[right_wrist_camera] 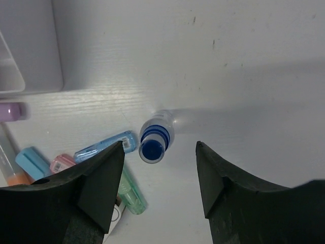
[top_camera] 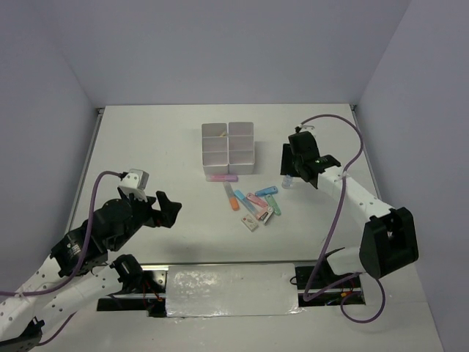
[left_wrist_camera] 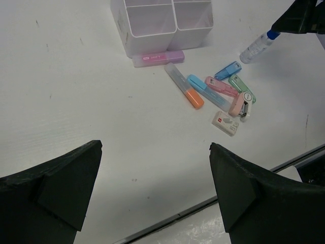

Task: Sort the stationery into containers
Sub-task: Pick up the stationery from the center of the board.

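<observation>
Left claw: the black two-finger left gripper (left_wrist_camera: 155, 152) hangs over the white table (left_wrist_camera: 71, 91) at 8 o'clock of the loose pile, jaws spread wide, nothing between them
Pile: a white block eraser (left_wrist_camera: 225, 123) lies nearest; beyond it a fan of pastel pink (left_wrist_camera: 221, 86), pale blue (left_wrist_camera: 203, 87) and green (left_wrist_camera: 242, 89) markers, touching or overlapping, and a clear marker with an orange cap (left_wrist_camera: 184, 86) at their 10 o'clock
Bottle: the tiny clear bottle with a blue cap (right_wrist_camera: 155, 145) sits apart at 2 o'clock of the pile, apparently upright, touching nothing
Right claw: the black right gripper (right_wrist_camera: 160, 152) is right above the bottle, one finger at its 9 o'clock and one at its 3 o'clock, jaws apart with table showing on both sides, so no grip yet
Containers: the white translucent block of six square compartments (top_camera: 229, 147) stands at 12 o'clock of the pile; a pink-and-lilac marker (left_wrist_camera: 158, 58) lies along its near wall
Step in hand: picking the bottle, I judge; most pieces are not yet sorted
Next move calls for: jaws centred on the narrow body, pinched low enough not to tip it, then a lift towards 10 o'clock into a compartment
Right wrist alone shows: the gaps either side of the cap
Left wrist alone shows: each pile piece apart
Top view alone shows: all six compartments and both arms
</observation>
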You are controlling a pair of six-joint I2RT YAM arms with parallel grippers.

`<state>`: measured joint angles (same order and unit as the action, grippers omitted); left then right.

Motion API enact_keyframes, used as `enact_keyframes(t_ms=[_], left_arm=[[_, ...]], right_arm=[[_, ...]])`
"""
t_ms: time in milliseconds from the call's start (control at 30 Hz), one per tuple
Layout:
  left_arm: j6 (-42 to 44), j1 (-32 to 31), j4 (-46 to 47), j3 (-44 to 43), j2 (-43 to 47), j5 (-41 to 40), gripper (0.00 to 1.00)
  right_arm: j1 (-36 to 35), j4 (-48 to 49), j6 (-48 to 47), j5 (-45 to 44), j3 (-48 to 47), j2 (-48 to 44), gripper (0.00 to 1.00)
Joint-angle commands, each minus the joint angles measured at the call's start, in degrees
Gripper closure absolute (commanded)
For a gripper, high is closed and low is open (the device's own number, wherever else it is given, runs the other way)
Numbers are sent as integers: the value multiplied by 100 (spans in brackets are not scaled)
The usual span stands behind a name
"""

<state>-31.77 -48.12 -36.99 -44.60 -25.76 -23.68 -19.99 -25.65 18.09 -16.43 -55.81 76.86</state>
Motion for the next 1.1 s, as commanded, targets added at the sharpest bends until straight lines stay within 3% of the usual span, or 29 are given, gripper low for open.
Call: enact_keyframes(t_ms=[0, 167, 367, 600, 633, 900, 1067], left_arm=[[39, 22, 192, -154, -70, 118, 1], [83, 22, 219, -146, -78, 180, 1], [92, 22, 228, -146, -87, 224, 1], [83, 22, 236, -137, -8, 224, 1], [92, 22, 236, -137, 1, 224, 1], [83, 22, 228, -154, -8, 206, 1], [83, 22, 236, -137, 71, 224, 1]], right_arm=[[48, 245, -112, 34, 9, 241, 35], [48, 279, -104, 25, 44, 461, 38], [56, 298, -191, 122, 9, 488, 66], [56, 201, -323, 236, -202, 444, 86], [56, 183, -332, 271, -219, 400, 100], [-66, 674, -288, 614, -605, -697, 100], [-102, 1184, -472, 1360, -948, -743, 100]])
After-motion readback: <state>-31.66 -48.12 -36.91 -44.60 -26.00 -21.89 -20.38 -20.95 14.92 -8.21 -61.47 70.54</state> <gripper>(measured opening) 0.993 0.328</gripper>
